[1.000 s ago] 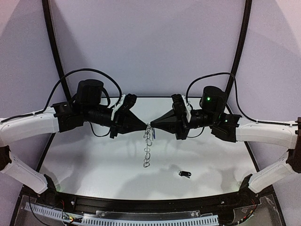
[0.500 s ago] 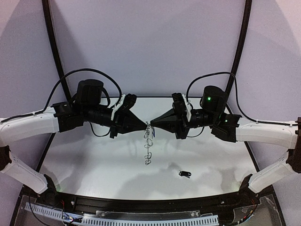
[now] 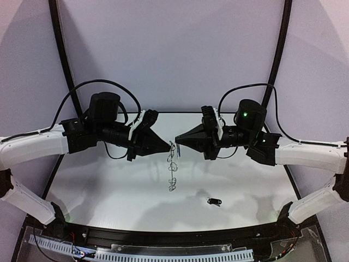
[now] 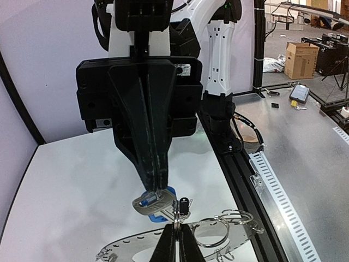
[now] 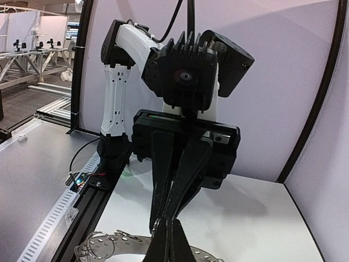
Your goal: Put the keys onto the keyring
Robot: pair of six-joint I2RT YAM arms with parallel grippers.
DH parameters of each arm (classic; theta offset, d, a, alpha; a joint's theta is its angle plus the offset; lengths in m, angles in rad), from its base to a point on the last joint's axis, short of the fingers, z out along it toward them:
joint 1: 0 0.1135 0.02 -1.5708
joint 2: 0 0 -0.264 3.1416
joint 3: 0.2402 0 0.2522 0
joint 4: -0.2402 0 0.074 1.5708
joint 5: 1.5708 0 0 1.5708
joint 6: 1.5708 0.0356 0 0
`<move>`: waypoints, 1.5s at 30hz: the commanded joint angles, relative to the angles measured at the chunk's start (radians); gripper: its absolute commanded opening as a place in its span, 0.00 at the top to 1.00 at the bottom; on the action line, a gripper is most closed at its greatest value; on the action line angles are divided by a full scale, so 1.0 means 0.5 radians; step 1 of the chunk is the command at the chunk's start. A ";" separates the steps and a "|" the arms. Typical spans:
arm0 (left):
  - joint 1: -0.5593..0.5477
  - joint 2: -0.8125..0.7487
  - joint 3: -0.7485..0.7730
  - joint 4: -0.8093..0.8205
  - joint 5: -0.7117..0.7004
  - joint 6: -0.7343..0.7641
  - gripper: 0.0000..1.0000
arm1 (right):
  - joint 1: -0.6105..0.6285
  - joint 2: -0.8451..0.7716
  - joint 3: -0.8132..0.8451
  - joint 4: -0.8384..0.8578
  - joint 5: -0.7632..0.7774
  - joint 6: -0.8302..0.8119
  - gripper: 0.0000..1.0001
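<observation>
Left gripper [image 4: 175,226] pinched on keyring [image 4: 125,244], ring dangling below tips. Right gripper [image 4: 157,189] nips blue key [image 4: 155,201], tip-to-tip opposite. Black key [image 3: 214,201] on table [image 3: 109,185], beneath right gripper.

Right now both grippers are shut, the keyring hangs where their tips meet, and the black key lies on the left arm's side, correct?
No: the top view shows the black key on the table on the right arm's side. The left gripper and right gripper are shut, the keyring hanging where their tips meet.
</observation>
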 commanded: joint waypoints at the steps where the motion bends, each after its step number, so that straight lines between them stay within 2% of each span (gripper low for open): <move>1: 0.001 -0.038 -0.031 0.040 0.059 0.027 0.99 | 0.015 -0.028 -0.001 0.062 0.001 0.025 1.00; 11: 0.001 -0.041 -0.034 0.058 0.026 0.021 0.99 | 0.015 -0.036 0.012 -0.001 -0.158 0.021 1.00; 45: 0.002 -0.024 -0.027 0.100 0.036 0.032 0.99 | 0.015 0.034 0.081 -0.039 -0.085 0.013 1.00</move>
